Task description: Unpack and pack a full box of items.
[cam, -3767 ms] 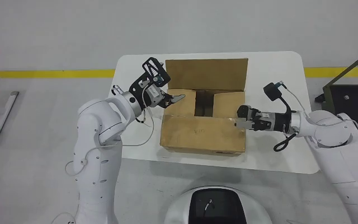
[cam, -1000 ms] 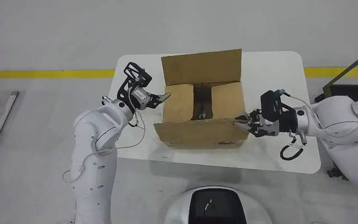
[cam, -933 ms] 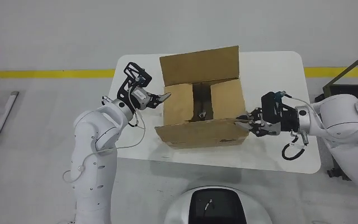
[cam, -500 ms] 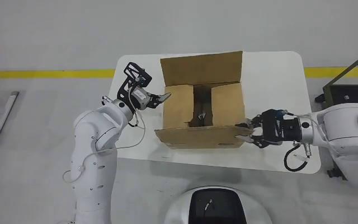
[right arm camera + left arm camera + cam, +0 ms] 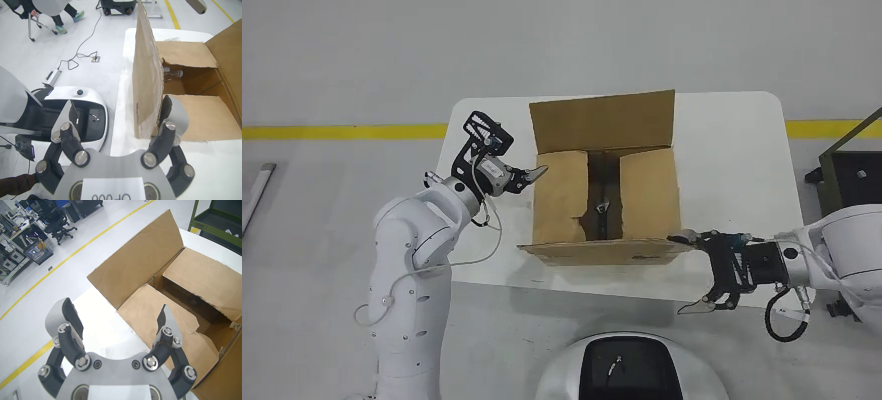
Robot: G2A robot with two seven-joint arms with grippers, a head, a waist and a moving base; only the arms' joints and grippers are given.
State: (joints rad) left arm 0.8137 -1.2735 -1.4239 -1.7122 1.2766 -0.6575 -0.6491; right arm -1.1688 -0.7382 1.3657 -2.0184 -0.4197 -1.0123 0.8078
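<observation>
A brown cardboard box (image 5: 605,180) stands open in the middle of the white table (image 5: 742,130). Its rear flap (image 5: 604,122) stands up, and its front flap (image 5: 607,252) stands nearly upright. My left gripper (image 5: 524,178) hangs open just off the box's left side flap (image 5: 151,311), its fingers (image 5: 72,315) apart with nothing between them. My right gripper (image 5: 689,272) is open at the front flap's right corner. The flap's edge (image 5: 149,91) stands between its fingers, close against one pad (image 5: 166,107). A clear bottle (image 5: 173,74) lies inside the box.
A green metal cart (image 5: 854,170) stands off the table's right side. A yellow floor line (image 5: 342,131) runs behind the table. Bare tabletop lies to the right of the box and along the front edge.
My right gripper drew the front flap outward toward the table's front edge. The box shifted slightly. The left arm moved a little, then stayed still.
</observation>
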